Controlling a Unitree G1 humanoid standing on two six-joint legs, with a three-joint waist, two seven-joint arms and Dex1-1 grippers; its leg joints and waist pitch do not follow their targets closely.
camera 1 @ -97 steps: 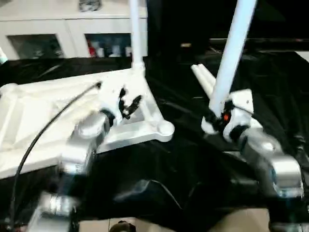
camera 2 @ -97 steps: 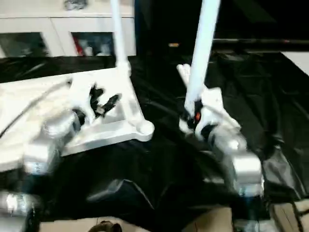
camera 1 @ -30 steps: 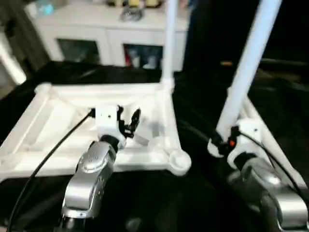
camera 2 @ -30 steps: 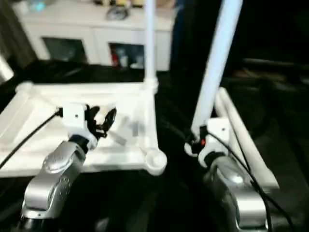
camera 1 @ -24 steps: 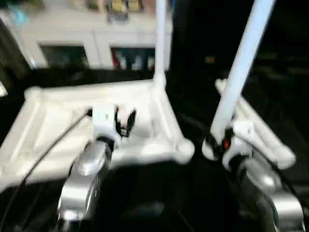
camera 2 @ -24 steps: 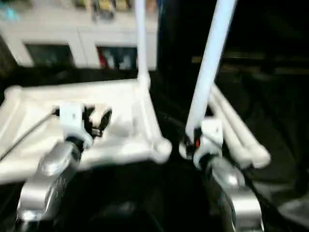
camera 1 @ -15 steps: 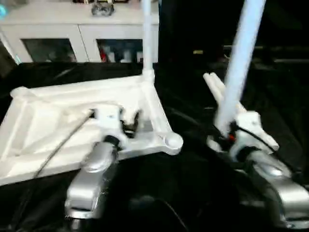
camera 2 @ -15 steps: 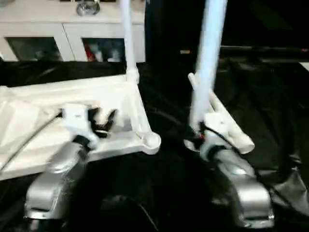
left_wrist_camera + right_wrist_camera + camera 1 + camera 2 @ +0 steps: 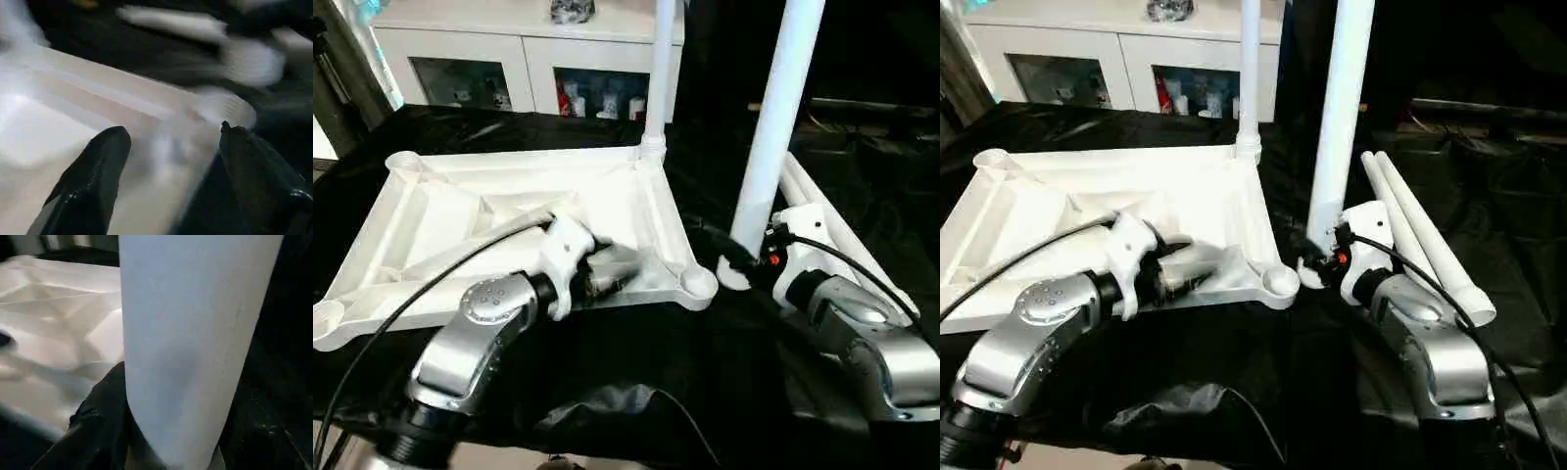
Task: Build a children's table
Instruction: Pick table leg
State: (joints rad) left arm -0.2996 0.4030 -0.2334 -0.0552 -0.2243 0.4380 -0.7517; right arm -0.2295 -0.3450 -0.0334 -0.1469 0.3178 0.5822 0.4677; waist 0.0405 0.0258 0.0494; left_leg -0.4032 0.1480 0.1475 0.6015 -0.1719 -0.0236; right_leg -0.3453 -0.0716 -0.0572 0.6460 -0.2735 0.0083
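Table top (image 9: pixel 509 211): upside down on black-covered desk, one leg (image 9: pixel 658 73) socketed at far corner | Left gripper (image 9: pixel 168 161): fingers spread over near rim | Right gripper (image 9: pixel 1317 257): clamped on upright leg (image 9: pixel 1337 117) beside near corner socket (image 9: pixel 1280 280) | Two spare legs (image 9: pixel 1425 240): lying at right

White glass-door cabinets (image 9: pixel 524 61) behind; black sheeting (image 9: pixel 636 362) covering work surface.

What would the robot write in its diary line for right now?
right gripper: shut on upright leg | left gripper: open over tabletop | empty socket beside leg | one leg installed
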